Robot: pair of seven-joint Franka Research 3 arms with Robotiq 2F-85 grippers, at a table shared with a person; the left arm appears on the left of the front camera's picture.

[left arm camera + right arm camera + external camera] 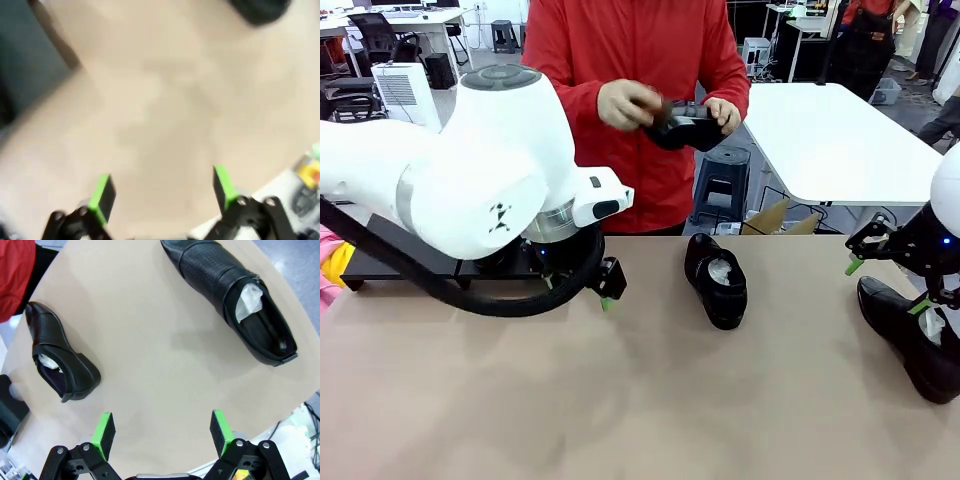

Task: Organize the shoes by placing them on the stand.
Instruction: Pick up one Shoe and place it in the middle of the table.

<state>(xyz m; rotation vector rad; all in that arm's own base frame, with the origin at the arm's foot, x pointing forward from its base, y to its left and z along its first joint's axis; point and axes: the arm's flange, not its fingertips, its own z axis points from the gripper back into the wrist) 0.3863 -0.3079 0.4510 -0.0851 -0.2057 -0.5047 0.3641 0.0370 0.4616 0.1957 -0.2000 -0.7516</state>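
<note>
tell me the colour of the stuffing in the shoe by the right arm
White stuffing; clearest in the right wrist view.

Stand (415,250) mostly behind left arm (470,170); rightmost shoe (905,335) partly beyond frame edge.

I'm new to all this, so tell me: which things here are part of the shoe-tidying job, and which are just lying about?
Job: middle shoe; right-hand shoe; shoe the person holds; black stand.
Lying about: blue stool; cardboard box; white table.
</note>
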